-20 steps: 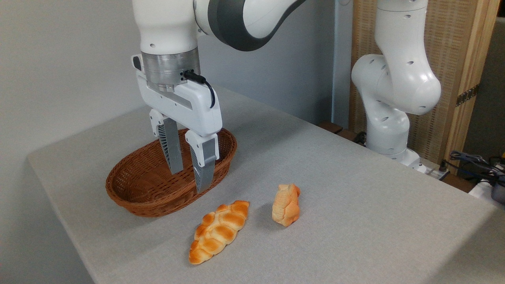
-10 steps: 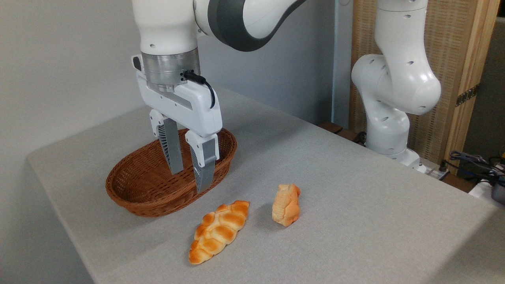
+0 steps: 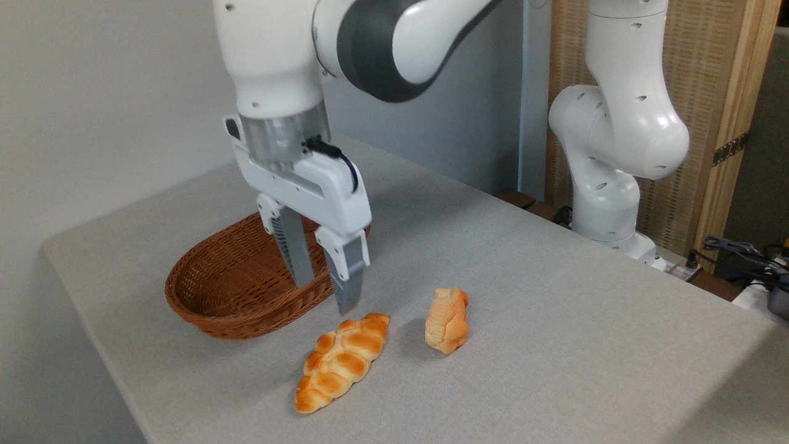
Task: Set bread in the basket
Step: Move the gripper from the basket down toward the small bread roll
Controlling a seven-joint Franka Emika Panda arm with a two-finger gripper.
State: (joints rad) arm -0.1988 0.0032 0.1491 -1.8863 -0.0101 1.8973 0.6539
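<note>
A: The end effector (image 3: 325,297) hangs a little left of the frame's middle, pointing down, with its two grey fingers (image 3: 347,280) spread apart and nothing between them.

B: Where are the fingertips?

A: One finger shows in front of the basket (image 3: 203,296), over its right end. The other tip reaches lower, past the basket's right rim, just above the upper tip of the long braided loaf (image 3: 341,362). I cannot tell whether it touches anything; it looks to be in the air.

B: And the bread?

A: The bread (image 3: 447,320), a short golden-orange bun with paler sides, sits on the grey table (image 3: 555,296) just right of the frame's centre, in the lower half. It stands apart from the end effector and well clear of the basket. The long loaf lies to its left and lower, slanted from upper right to lower left, near the bun but not touching it.

B: What about the basket?

A: It is oval, reddish-brown wicker, resting on the table in the left middle of the frame. The part of its inside that shows holds nothing.

B: Anything else?

A: The white arm (image 3: 616,123) rises from its base at the upper right, beside a wooden screen (image 3: 703,74). Cables (image 3: 739,253) lie at the right edge.
</note>
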